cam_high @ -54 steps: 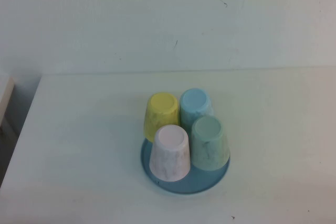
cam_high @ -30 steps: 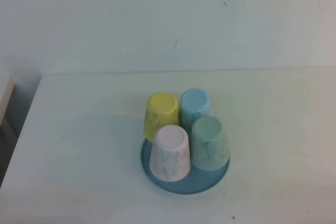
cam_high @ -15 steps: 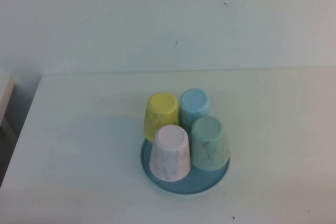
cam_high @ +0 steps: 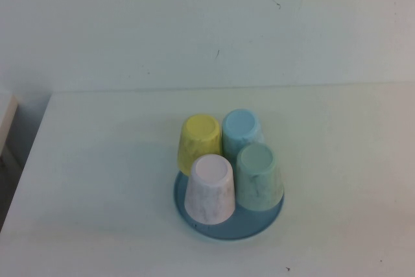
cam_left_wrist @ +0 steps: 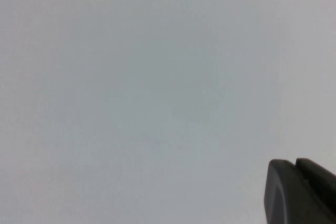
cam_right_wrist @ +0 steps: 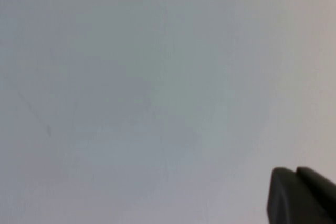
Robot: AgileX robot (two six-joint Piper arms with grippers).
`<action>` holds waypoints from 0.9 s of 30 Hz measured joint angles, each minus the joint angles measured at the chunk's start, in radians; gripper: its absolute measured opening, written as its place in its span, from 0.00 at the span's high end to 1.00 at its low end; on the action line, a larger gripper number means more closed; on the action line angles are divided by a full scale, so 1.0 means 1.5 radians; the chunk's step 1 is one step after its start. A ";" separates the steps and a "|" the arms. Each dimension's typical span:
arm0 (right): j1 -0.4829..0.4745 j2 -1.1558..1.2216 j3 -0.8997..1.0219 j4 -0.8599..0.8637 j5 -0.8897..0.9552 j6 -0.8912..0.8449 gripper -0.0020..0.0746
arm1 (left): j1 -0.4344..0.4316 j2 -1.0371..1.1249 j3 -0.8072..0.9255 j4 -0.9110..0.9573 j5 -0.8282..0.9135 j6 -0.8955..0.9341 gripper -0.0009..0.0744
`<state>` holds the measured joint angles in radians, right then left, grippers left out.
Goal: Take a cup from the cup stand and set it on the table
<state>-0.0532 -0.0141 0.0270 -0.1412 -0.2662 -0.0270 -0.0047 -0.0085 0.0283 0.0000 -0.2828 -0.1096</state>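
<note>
**Pink cup sits upside down on the stand, both arms out of the high view**

The cup (cam_high: 210, 188) is a small, pale pink tapered tumbler with faint grey marbling down its side. It stands upside down, its flat bottom facing up and its wider mouth down, on the near left part of the cup stand (cam_high: 249, 229). The stand shows only as a round blue dish-like base peeking out beneath the cups; whatever holds the cups up is covered by them. Three more upturned cups share the stand: a yellow cup (cam_high: 199, 142) just behind the pink one, a light blue cup (cam_high: 241, 131) at the far right, and a mint green cup (cam_high: 259, 176) just beside the pink one on its right. The stand rests near the middle of the white table (cam_high: 97, 180), towards its near edge.

Neither arm appears in the high view. The left gripper (cam_left_wrist: 299, 192) shows in its wrist view only as a dark corner of its body against a blank pale surface; I cannot tell whether its fingers are spread or pressed together. The right gripper (cam_right_wrist: 300, 195) shows the same way in its own wrist view, cut off by the frame, and its state cannot be told either.
</note>
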 joint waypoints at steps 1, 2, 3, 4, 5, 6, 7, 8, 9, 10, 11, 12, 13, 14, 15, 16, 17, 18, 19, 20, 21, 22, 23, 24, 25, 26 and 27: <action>0.000 0.000 0.000 0.000 -0.047 0.000 0.98 | 0.000 0.000 0.000 0.000 -0.043 0.000 0.99; 0.000 0.000 0.000 0.000 -0.083 0.000 0.98 | 0.000 0.000 0.000 0.000 -0.074 0.000 0.99; 0.000 0.000 0.000 0.000 -0.124 0.000 0.98 | 0.000 0.000 0.000 0.000 -0.110 0.000 0.99; 0.000 0.000 0.000 0.000 -0.160 0.000 0.98 | 0.000 0.000 0.000 0.000 -0.141 0.000 0.99; 0.000 0.000 0.000 -0.002 -0.193 0.000 0.98 | 0.000 0.000 0.000 0.000 -0.168 0.000 0.99; 0.000 0.000 0.000 -0.002 -0.223 0.000 0.98 | 0.000 0.000 0.000 0.000 -0.186 0.000 0.99; 0.000 0.000 0.000 -0.003 -0.249 0.000 0.98 | 0.000 0.000 0.000 0.000 -0.207 0.000 0.99; 0.000 0.000 0.000 -0.003 -0.267 0.000 0.98 | 0.000 0.000 0.000 0.000 -0.217 0.000 0.99; 0.000 0.000 0.000 -0.003 -0.284 0.000 0.98 | 0.000 0.000 0.000 0.000 -0.225 0.000 0.99; 0.000 0.000 0.000 -0.004 -0.296 0.003 0.98 | 0.000 0.000 0.000 0.000 -0.230 0.000 0.99; 0.000 0.000 0.000 -0.004 -0.301 0.006 0.98 | 0.000 -0.002 0.000 0.004 -0.231 0.000 0.99; 0.000 0.000 0.000 -0.005 -0.303 0.008 0.98 | 0.000 -0.002 0.000 0.004 -0.231 0.000 0.99; 0.000 0.000 0.000 -0.005 -0.303 0.007 0.98 | 0.000 -0.002 0.000 0.000 -0.230 -0.003 0.99; 0.000 0.000 0.000 -0.005 -0.295 0.007 0.98 | 0.000 -0.003 0.000 0.000 -0.226 -0.006 0.99; 0.000 0.000 0.000 -0.005 -0.279 0.007 0.98 | 0.000 -0.003 0.000 0.000 -0.217 -0.012 0.99; 0.000 0.000 0.000 -0.005 -0.253 0.007 0.98 | 0.000 -0.003 0.000 0.000 -0.198 -0.020 0.99; 0.000 0.000 -0.002 -0.005 -0.224 0.007 0.98 | 0.000 -0.004 0.000 0.000 -0.170 -0.027 0.99; 0.000 0.000 -0.009 -0.005 -0.179 0.007 0.98 | 0.000 -0.004 0.000 0.009 -0.129 -0.038 0.99; 0.000 0.000 -0.020 -0.005 -0.131 0.007 0.98 | 0.000 -0.004 -0.007 0.020 -0.074 -0.052 0.99; 0.000 0.000 -0.033 -0.005 -0.092 0.007 0.98 | 0.000 -0.004 -0.020 0.031 -0.026 -0.063 0.99; 0.000 0.000 -0.053 -0.005 -0.043 0.007 0.98 | 0.000 -0.004 -0.034 0.043 0.022 -0.076 0.99; 0.000 0.000 -0.074 -0.005 0.007 0.007 0.98 | 0.000 -0.004 -0.059 0.052 0.091 -0.087 0.99; 0.000 0.000 -0.092 -0.006 0.045 0.007 0.98 | 0.000 -0.004 -0.077 0.057 0.133 -0.092 0.99; 0.000 0.000 -0.115 -0.008 0.093 0.007 0.98 | 0.000 -0.004 -0.100 0.061 0.182 -0.095 0.99; 0.000 0.000 -0.137 -0.009 0.142 0.007 0.98 | 0.000 -0.003 -0.123 0.062 0.226 -0.095 0.99; 0.000 0.002 -0.160 -0.010 0.191 0.007 0.98 | 0.000 0.002 -0.143 0.064 0.265 -0.095 0.99; 0.000 0.009 -0.181 -0.010 0.239 0.007 0.98 | 0.000 0.012 -0.166 0.064 0.301 -0.095 0.99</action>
<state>-0.0532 -0.0004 -0.2451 -0.1567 0.0923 -0.0158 -0.0047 0.0096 -0.2203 0.0967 0.1689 -0.2519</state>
